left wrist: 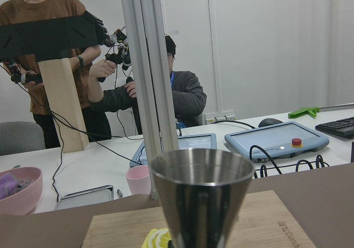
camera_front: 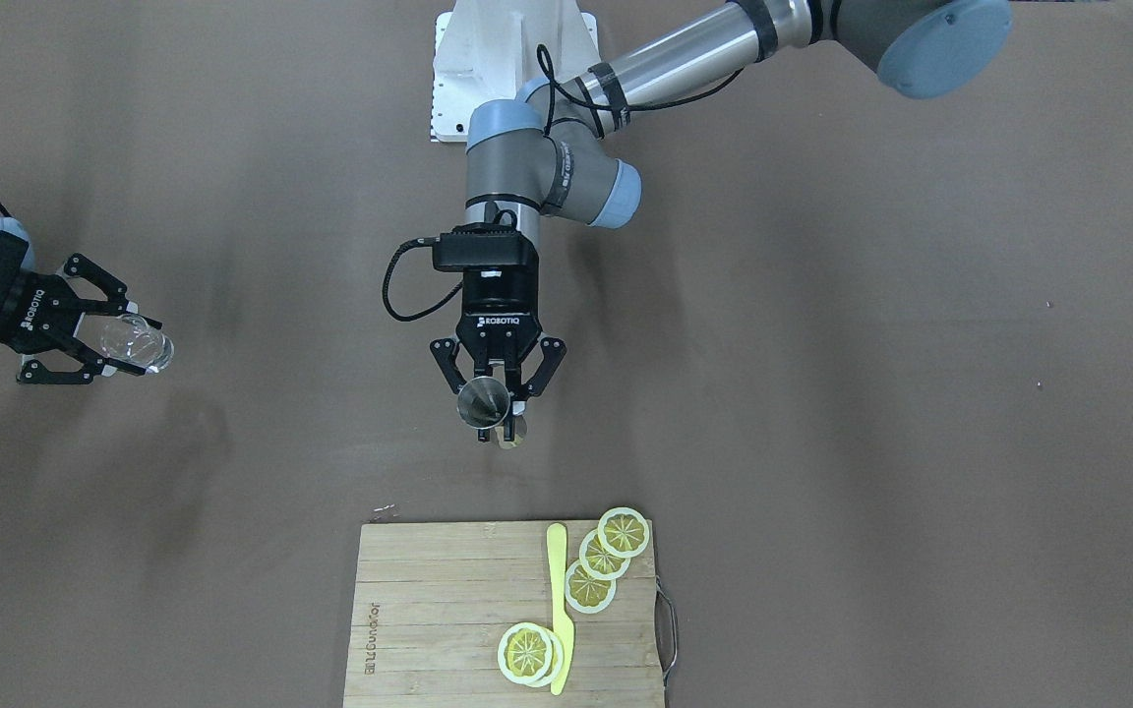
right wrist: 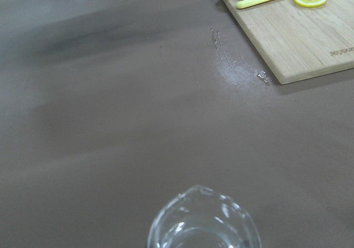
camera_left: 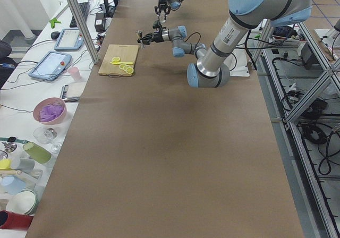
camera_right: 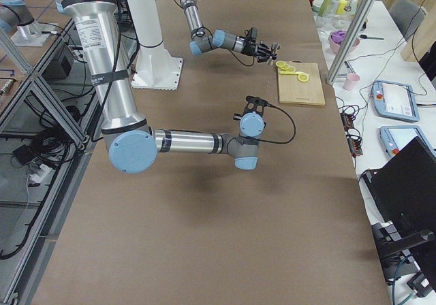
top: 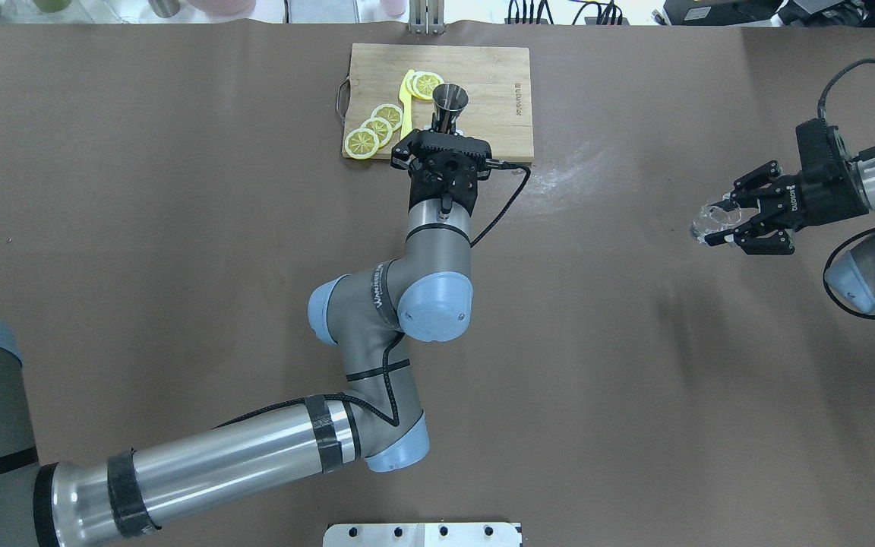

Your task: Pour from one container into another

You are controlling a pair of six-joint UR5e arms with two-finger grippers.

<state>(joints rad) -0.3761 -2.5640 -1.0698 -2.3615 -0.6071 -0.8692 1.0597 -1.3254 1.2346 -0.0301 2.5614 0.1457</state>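
My left gripper point(camera_front: 499, 417) is shut on a steel jigger point(camera_front: 484, 401), held upright above the table just short of the cutting board's near edge. The overhead view shows that gripper point(top: 443, 128) with the jigger point(top: 451, 101) above it, and the jigger's cone point(left wrist: 200, 195) shows at the bottom centre of the left wrist view. Far off to the side, my right gripper point(camera_front: 130, 347) is shut on a small clear glass with a spout point(camera_front: 144, 345), lifted off the table. The same glass point(top: 713, 220) shows overhead, and its rim point(right wrist: 203, 226) sits at the bottom of the right wrist view.
A wooden cutting board point(camera_front: 429, 610) carries several lemon slices point(camera_front: 606, 560) and a yellow knife point(camera_front: 559, 610). A wet smear point(right wrist: 235, 71) marks the brown table beside the board's corner. Operators and tablets stand beyond the table's far edge.
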